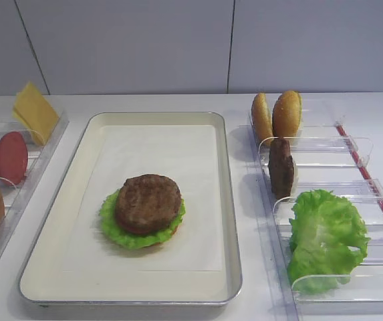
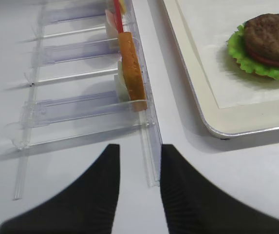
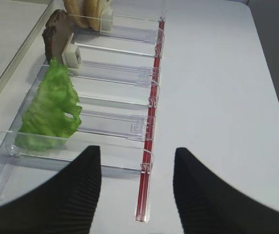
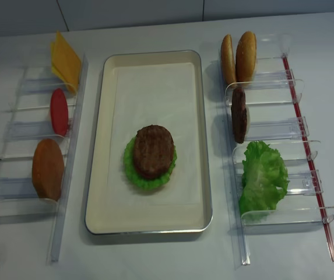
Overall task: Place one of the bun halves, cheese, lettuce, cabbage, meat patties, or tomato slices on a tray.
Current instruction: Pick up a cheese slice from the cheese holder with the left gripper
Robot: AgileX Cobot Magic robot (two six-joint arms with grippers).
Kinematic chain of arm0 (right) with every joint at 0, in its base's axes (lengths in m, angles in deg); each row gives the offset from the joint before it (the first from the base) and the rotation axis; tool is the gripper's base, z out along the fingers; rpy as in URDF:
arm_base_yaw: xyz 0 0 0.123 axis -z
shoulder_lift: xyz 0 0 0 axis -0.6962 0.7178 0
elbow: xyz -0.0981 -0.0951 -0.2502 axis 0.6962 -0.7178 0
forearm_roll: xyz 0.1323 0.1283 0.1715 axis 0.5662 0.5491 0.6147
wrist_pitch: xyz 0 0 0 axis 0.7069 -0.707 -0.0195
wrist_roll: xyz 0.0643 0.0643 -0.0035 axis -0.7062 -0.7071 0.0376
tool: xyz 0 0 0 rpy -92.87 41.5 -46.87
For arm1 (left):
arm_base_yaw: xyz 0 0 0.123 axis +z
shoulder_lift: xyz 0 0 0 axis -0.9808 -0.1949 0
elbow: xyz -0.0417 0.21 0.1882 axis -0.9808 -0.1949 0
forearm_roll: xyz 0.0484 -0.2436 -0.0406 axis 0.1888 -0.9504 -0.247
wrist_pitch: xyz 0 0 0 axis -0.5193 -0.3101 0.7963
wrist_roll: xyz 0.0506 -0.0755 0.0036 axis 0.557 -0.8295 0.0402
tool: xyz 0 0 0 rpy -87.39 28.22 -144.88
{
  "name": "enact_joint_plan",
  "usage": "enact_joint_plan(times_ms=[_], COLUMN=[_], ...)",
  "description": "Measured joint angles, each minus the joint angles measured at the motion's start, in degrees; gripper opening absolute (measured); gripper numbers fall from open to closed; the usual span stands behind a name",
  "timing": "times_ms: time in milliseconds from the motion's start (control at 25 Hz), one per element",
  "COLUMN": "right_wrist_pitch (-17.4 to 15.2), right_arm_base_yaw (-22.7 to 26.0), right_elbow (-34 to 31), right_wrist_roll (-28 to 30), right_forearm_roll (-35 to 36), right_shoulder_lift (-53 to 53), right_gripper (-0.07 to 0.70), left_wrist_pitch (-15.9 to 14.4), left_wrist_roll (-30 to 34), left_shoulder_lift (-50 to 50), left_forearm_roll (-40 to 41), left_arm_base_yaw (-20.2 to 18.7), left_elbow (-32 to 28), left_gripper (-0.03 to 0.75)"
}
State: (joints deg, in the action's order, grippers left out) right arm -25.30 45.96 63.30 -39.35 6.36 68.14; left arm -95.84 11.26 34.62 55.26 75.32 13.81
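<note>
Tray (image 4: 105, 146): mid-table; meat patty (image 4: 153, 150) stacked on lettuce leaf (image 4: 133, 173), red layer between, toward tray's near edge.
L rack (image 4: 67, 169): cheese (image 4: 65, 60) at far end, tomato slice (image 4: 59, 111) mid, bun half (image 4: 48, 169) near end, all on edge.
R rack (image 4: 236, 192): two bun halves (image 4: 238, 56) far end, spare patty (image 4: 238, 115), loose lettuce (image 4: 263, 178) near end.
L gripper (image 2: 138, 187): jaws apart, empty, over L rack's near end.
R gripper (image 3: 137, 190): jaws part open, empty, at R rack's near end.
Hard to see: bottom bun under stack; arms cut off in high views.

It looked like a lab test station: a plain white bench (image 1: 178, 103) against bare grey wall panels (image 1: 131, 47), with burger parts sorted in clear plastic racks (image 4: 271, 175) beside a lined tray (image 1: 228, 200).
</note>
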Motion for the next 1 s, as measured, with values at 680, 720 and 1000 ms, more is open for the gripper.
enact_joint_plan(times_ms=[680,720,1000], right_wrist_pitch=[0.0,0.0,0.0], right_arm_base_yaw=[0.0,0.0,0.0], right_elbow=[0.0,0.0,0.0], right_wrist_roll=[0.0,0.0,0.0], right_forearm_roll=[0.1,0.1,0.1], right_shoulder_lift=[0.0,0.0,0.0], right_gripper=[0.344,0.344,0.344], left_wrist_pitch=[0.0,0.0,0.0], left_wrist_roll=[0.0,0.0,0.0], left_shoulder_lift=[0.0,0.0,0.0], left_forearm_roll=[0.0,0.0,0.0], left_arm_base_yaw=[0.0,0.0,0.0], left_elbow=[0.0,0.0,0.0], left_gripper=[0.221,0.222,0.221])
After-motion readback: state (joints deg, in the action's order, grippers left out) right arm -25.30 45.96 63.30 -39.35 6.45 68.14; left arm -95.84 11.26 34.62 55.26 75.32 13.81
